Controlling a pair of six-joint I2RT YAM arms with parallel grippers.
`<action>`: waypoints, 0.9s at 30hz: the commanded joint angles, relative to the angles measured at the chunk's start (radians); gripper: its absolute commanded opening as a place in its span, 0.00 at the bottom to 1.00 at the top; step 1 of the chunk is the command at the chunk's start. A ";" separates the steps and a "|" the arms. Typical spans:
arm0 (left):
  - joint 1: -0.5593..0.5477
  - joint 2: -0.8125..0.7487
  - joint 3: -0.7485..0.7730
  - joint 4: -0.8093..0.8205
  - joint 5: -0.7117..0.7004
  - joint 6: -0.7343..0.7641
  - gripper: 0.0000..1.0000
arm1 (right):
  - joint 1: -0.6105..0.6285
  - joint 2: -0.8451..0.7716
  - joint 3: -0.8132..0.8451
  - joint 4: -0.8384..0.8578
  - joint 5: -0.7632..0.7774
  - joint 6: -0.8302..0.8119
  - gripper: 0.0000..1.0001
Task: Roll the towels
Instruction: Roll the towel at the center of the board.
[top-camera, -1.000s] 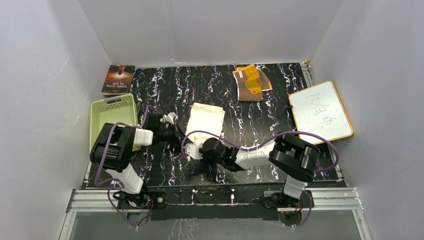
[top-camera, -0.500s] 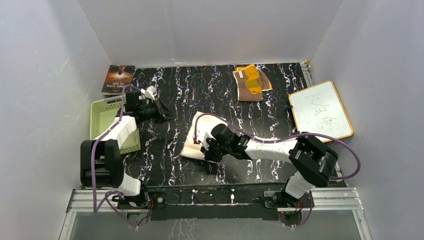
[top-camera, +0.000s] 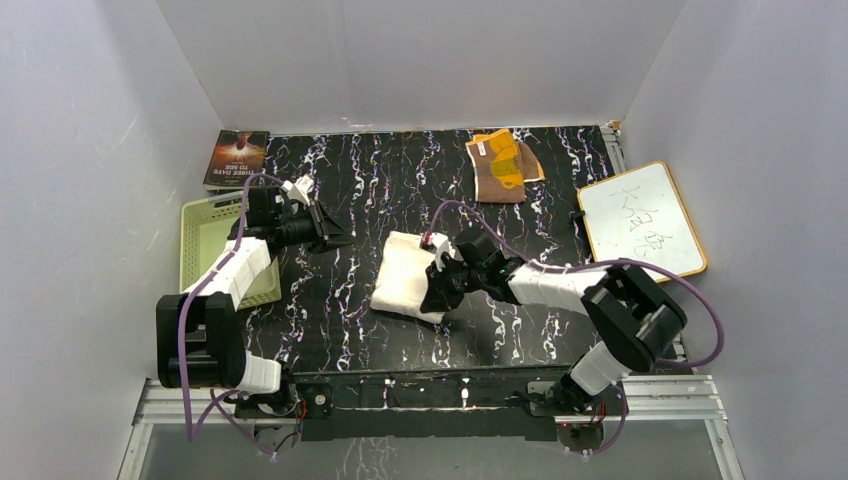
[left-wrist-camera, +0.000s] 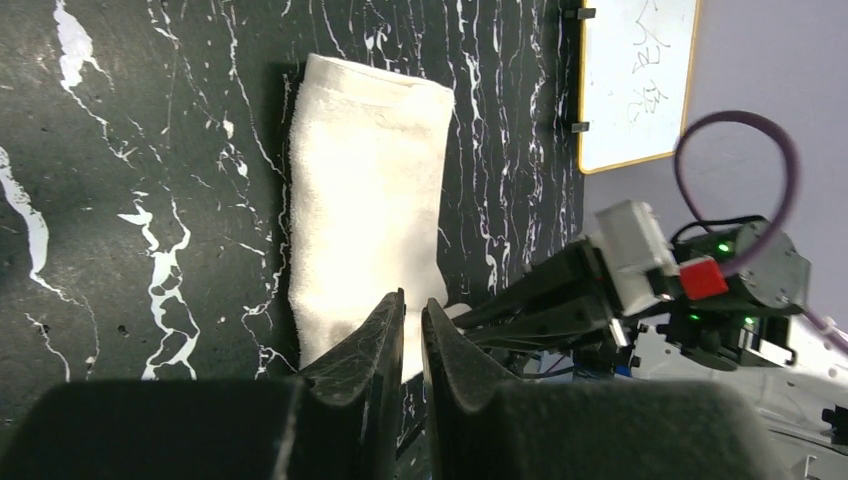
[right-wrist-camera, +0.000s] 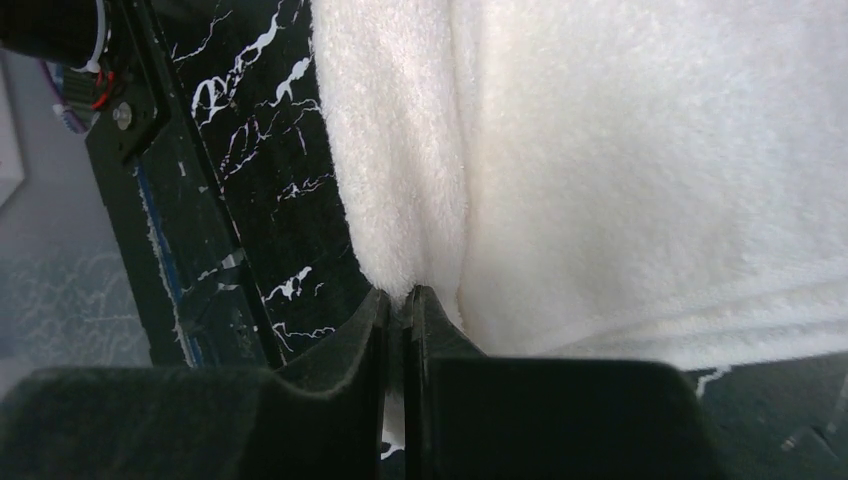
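The cream-white towel (top-camera: 400, 285) lies folded in the middle of the black marbled table (top-camera: 330, 320). My right gripper (top-camera: 433, 293) is at its right near corner, shut on a fold of the towel's edge (right-wrist-camera: 400, 200), with the pile bunched between the fingertips (right-wrist-camera: 403, 293). My left gripper (top-camera: 338, 236) hovers left of the towel and apart from it. Its jaws (left-wrist-camera: 413, 298) stand a narrow gap apart with nothing between them, and the towel (left-wrist-camera: 365, 190) shows beyond them. The brown and yellow-orange towel (top-camera: 503, 168) lies folded at the back.
A white board with a wooden frame (top-camera: 640, 222) lies at the right edge. A pale green basket (top-camera: 212, 245) stands at the left with a book (top-camera: 237, 158) behind it. Grey walls close in three sides.
My right gripper has risen a little with the cream-white towel's edge pinched in it, folding the towel over. My left arm swung away to the back left and its jaws parted slightly.
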 joint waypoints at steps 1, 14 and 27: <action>-0.004 -0.057 -0.009 0.011 0.066 -0.027 0.12 | -0.004 0.074 0.081 0.024 -0.132 0.072 0.00; -0.063 -0.060 -0.043 0.073 0.077 -0.070 0.11 | -0.006 0.181 0.129 0.088 -0.346 0.168 0.00; -0.090 -0.173 -0.155 0.115 0.070 -0.133 0.11 | -0.069 0.423 0.151 0.217 -0.482 0.509 0.00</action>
